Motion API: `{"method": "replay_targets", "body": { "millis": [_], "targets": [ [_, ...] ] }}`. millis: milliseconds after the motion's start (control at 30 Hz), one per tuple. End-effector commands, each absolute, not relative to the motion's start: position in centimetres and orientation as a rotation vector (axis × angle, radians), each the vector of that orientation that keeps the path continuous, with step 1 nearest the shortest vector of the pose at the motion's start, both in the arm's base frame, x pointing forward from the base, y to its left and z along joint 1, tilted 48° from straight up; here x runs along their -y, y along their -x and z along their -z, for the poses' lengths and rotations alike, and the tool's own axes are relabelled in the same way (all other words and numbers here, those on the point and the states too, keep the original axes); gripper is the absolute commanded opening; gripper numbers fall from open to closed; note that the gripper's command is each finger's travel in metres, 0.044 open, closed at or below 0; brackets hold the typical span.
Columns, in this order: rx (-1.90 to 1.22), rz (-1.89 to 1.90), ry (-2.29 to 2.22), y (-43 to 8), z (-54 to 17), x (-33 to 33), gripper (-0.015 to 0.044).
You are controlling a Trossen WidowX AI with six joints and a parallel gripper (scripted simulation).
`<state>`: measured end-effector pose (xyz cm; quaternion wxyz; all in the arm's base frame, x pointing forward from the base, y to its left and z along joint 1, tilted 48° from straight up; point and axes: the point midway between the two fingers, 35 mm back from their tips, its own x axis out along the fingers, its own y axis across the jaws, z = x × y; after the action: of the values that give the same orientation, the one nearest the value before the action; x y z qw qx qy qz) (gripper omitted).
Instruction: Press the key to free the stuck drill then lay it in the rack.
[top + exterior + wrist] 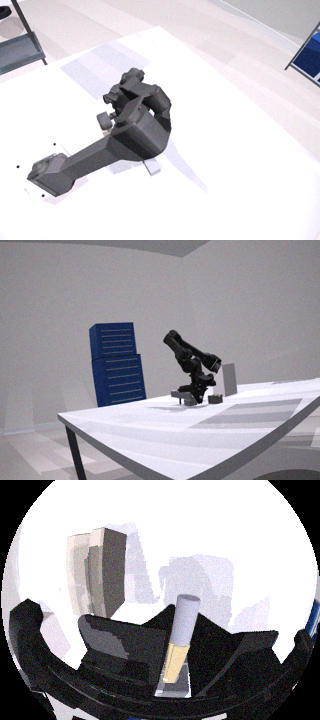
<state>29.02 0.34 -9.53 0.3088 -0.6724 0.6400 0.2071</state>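
The drill (186, 622), a thin grey cylinder with a yellow lower part, stands between my fingers in the wrist view. Its lower end is by a small grey block (182, 686) (190, 402). My gripper (185, 627) (199, 402) points down low over the table and is shut on the drill. The arm hides the fingers in the top view. A raised grey bar (180, 394) on a thin leg, possibly the key, is left of the fingers in the exterior view; it is out of the wrist view. The low notched block, seemingly the rack (215, 399) (114, 567), is to their right.
A tall grey panel (229, 379) stands behind the rack in the exterior view. A pale block end (154, 169) shows beside the arm's elbow in the top view. A blue cabinet (120, 379) stands beyond the table, and a grey shelf (20, 50) is off its edge.
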Motion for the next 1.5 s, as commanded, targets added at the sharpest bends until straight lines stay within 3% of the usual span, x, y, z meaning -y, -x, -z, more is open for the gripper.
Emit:
{"method": "replay_targets", "body": {
  "millis": [0,1467],
  "targets": [
    [-1.688,-0.545,1.781,-29.0,9.6,-0.5,0.0000],
    [-1.685,-0.546,1.779,-29.9,14.0,-4.5,0.0000]
  ]
}}
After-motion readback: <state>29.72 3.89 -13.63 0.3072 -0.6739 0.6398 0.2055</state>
